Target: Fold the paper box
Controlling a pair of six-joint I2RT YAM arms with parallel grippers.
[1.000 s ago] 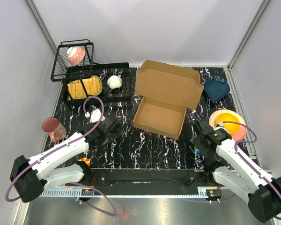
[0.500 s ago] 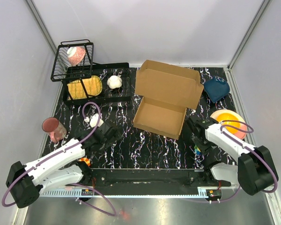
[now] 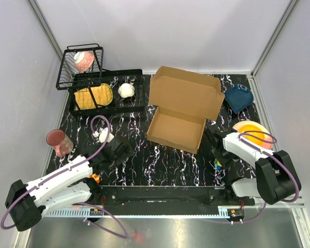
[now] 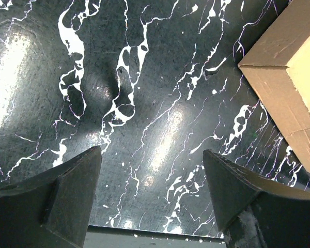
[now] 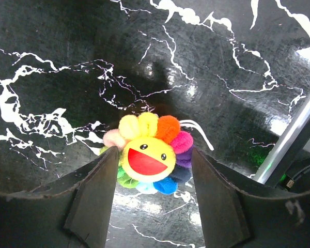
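A: Where does the plain brown corrugated cardboard mailer box (image 3: 183, 106) sit?

B: Mid-desk, toward the far side. The tray part is nearest the arms and the lid panel is raised behind it, with small flaps at its ends. One near corner shows in the left wrist view (image 4: 287, 88).

A: And the hands?

B: The left hand (image 4: 151, 155) is released, with its fingers spread over the bare black white-veined desk (image 3: 160, 165), near the box's left corner and not touching it. The right hand (image 5: 154, 152) is also spread. It straddles a small rainbow-petalled plush flower with a smiling face (image 5: 144, 161), near the box's right side. I can't tell whether its fingers touch the petals.

A: How would the box handle?

B: Light, I'd say. The panels should be stiff and bend only along the scored creases. The desk looks glossy, so a one-sided push would probably slide the whole box. A hard pinch could crush the cut edges.

A: Where would you take hold?

B: On the lid's free top edge, or on an end flap close to its crease. The other hand should brace the tray's front wall.
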